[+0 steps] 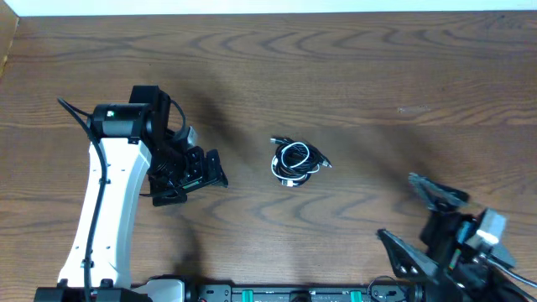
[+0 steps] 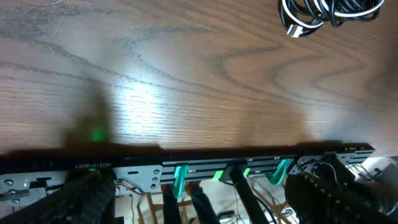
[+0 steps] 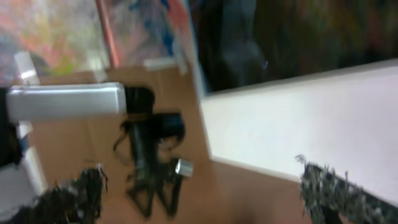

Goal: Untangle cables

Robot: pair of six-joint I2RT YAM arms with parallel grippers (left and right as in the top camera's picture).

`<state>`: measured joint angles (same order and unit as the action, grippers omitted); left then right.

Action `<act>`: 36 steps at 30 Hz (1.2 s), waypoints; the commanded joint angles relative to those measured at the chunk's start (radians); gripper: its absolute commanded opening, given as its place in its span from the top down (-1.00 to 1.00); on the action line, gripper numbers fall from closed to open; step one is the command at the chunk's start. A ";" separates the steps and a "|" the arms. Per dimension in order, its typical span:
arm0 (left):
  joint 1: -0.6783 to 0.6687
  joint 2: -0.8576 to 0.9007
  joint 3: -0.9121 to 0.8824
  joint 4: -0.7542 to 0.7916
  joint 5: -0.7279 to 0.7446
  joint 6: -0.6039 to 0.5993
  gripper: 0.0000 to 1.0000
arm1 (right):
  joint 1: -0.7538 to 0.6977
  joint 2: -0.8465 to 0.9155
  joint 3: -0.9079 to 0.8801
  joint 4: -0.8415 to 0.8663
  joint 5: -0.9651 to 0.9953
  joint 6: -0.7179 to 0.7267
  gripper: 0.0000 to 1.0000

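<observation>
Both hands released, cables tangled and untouched

The left hand (image 1: 193, 178) stands spread wide and empty, off to the left of the small coiled knot of thin black and white cables (image 1: 295, 161). The right hand (image 1: 424, 222), equally released, sits well apart at the knot's lower right. The knot lies mid-way across the brown wood-grain tabletop (image 1: 336, 75).

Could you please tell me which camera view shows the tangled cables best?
The overhead view: there the cables lie whole, as one small black-and-white coil on the table. The left wrist view catches only part of the coil, cut off at its top right edge. The right wrist view does not show them.
</observation>
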<state>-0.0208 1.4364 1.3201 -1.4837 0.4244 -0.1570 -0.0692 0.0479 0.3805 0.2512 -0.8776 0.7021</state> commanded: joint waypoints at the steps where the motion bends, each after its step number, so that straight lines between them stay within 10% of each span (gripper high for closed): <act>1: 0.002 0.001 -0.001 0.003 0.013 -0.001 -0.87 | -0.064 0.101 0.231 -0.198 -0.004 -0.220 -0.99; 9: 0.002 0.001 -0.002 0.016 0.013 -0.002 -0.88 | -0.124 0.459 0.678 -0.958 0.217 -0.539 -0.99; 19: 0.002 0.001 -0.026 0.069 0.089 -0.002 -0.87 | -0.121 0.809 0.724 -1.389 -0.021 -0.520 -0.99; 36: 0.002 0.001 -0.210 0.222 0.111 -0.048 -0.87 | 0.137 1.182 0.555 -1.199 0.144 -0.288 -0.91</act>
<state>-0.0208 1.4364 1.1301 -1.2724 0.5220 -0.1909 -0.0010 1.1866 0.9756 -1.0157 -0.7746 0.3347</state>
